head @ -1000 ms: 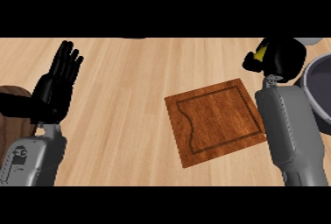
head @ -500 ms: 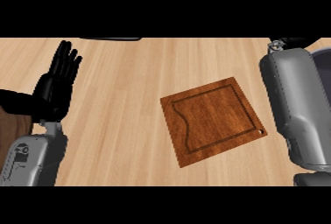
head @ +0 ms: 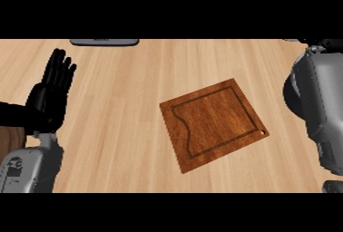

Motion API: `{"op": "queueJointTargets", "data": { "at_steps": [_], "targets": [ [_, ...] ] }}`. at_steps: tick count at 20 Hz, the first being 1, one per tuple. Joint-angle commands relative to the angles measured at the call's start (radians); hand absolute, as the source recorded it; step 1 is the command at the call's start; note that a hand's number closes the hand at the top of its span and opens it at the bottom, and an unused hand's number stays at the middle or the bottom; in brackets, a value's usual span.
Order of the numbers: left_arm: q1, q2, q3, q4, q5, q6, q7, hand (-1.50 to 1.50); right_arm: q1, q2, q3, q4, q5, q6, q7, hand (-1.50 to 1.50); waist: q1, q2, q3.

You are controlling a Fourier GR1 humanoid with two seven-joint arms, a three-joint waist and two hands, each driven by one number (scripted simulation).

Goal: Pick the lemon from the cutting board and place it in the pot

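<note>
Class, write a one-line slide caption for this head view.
Bare cutting board on the wooden counter; open left hand rests at left, right forearm along the right edge.

The left hand (head: 48,97) rests open at the view's left edge, its black fingers (head: 60,68) straight and pointing up above its grey forearm (head: 30,167), while the right forearm (head: 320,108) runs up the right edge with only a dark bit of the right hand (head: 327,44) showing at the top.

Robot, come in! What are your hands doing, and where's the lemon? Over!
Left hand open, resting at left edge. Right forearm at right edge, hand out of view. Cutting board bare, no lemon visible, pot partly in view at right edge. Nothing blocking.
</note>
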Motion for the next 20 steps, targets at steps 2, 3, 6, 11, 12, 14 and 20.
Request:
{"op": "queueJointTargets", "data": {
  "at_steps": [2,3,6,11,12,14,20],
  "targets": [
    [0.023,0.001,0.002,-0.034,-0.011,0.012,0.014,0.0,0.139,-0.05,-0.044,-0.095,-0.08,-0.069,-0.039,1.5,-0.017,-0.006,0.0],
    [0.022,0.028,0.036,-0.033,0.032,-0.022,0.032,0.0,0.183,-0.064,-0.051,-0.126,-0.099,-0.062,-0.063,1.5,-0.02,-0.007,0.0],
    [-0.049,0.006,0.019,0.042,0.017,-0.019,0.017,0.0,0.18,-0.09,-0.069,-0.047,-0.146,-0.156,-0.108,1.5,-0.011,0.0,0.0],
    [0.063,-0.018,-0.013,-0.071,-0.017,0.001,-0.006,0.0,0.246,-0.207,-0.137,0.035,-0.275,-0.205,-0.283,1.5,-0.002,-0.001,0.001],
    [-0.017,-0.018,0.003,-0.017,-0.016,0.02,0.023,0.0,0.245,-0.188,-0.119,0.046,-0.265,-0.229,-0.259,1.5,-0.006,0.0,0.001],
    [0.007,-0.018,0.006,-0.005,-0.019,0.007,-0.009,0.0,0.287,-0.197,-0.108,-0.011,-0.302,-0.184,-0.282,1.5,-0.01,-0.002,0.0],
    [0.022,-0.019,-0.002,0.0,-0.011,-0.018,-0.021,0.0,0.217,-0.278,-0.192,0.318,-0.368,-0.233,-0.368,1.5,0.011,0.005,0.001]
  ]
}}
